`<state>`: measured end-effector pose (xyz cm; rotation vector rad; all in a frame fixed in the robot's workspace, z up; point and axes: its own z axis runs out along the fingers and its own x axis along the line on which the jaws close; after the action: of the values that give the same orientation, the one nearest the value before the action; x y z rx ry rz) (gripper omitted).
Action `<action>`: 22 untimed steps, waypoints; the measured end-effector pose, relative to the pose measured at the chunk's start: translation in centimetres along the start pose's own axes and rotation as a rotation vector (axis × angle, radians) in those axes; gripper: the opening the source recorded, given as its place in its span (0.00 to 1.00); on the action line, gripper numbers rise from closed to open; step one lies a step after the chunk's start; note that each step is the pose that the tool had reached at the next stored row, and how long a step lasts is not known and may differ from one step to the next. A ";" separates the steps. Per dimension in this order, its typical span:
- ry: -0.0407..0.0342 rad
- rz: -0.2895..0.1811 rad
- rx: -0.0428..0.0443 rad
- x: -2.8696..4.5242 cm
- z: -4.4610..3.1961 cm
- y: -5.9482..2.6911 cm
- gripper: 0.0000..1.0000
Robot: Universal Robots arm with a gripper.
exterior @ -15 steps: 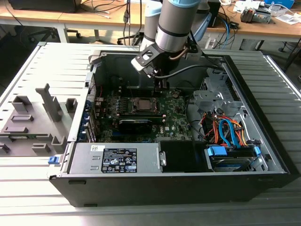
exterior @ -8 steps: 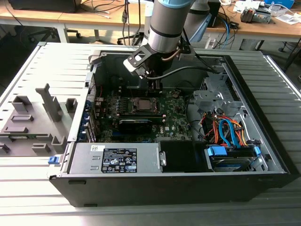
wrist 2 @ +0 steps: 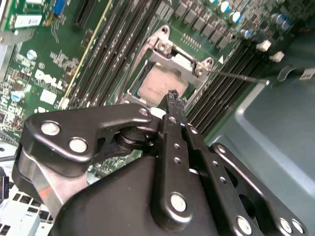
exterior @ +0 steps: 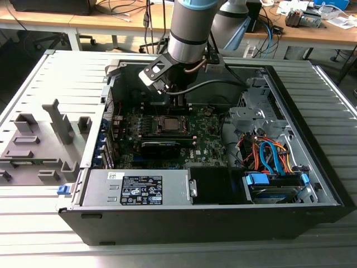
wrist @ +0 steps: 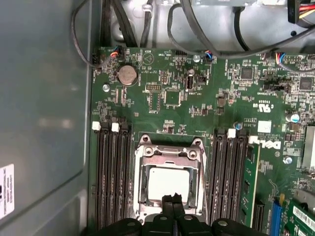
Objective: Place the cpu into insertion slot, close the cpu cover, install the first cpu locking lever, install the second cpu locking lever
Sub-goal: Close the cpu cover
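Two fingertips of the gripper (wrist: 171, 199) met with no gap and gripped nothing, poised just over one edge of the cpu (wrist: 168, 181). The chip lay flat in the insertion slot (wrist: 143, 189), with the cpu cover (wrist: 170, 153) lying down around it. In the second wrist view a thin locking lever (wrist 2: 241, 76) jutted off the socket's corner across the black memory slots (wrist 2: 231, 59).

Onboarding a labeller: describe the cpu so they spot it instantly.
In the open black computer case, find the green motherboard. Between its two banks of long black slots sits a metal-framed socket; the cpu is the pale silvery square inside, by the gripper.
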<state>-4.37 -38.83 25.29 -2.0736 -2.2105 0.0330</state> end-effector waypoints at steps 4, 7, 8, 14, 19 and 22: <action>0.0001 0.000 0.0001 -0.02 0.08 -0.62 0.11; 0.0003 -0.001 0.0001 -0.03 0.14 -1.12 0.11; 0.0003 -0.001 0.0001 -0.03 0.16 -1.27 0.11; 0.0008 -0.001 0.0000 -0.05 0.26 -2.17 0.11; 0.0031 -0.002 0.0000 -0.09 0.37 -3.21 0.11; 0.0042 -0.002 -0.0002 -0.10 0.41 -3.50 0.11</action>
<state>-7.88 -39.15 25.20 -2.0700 -2.2099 0.0283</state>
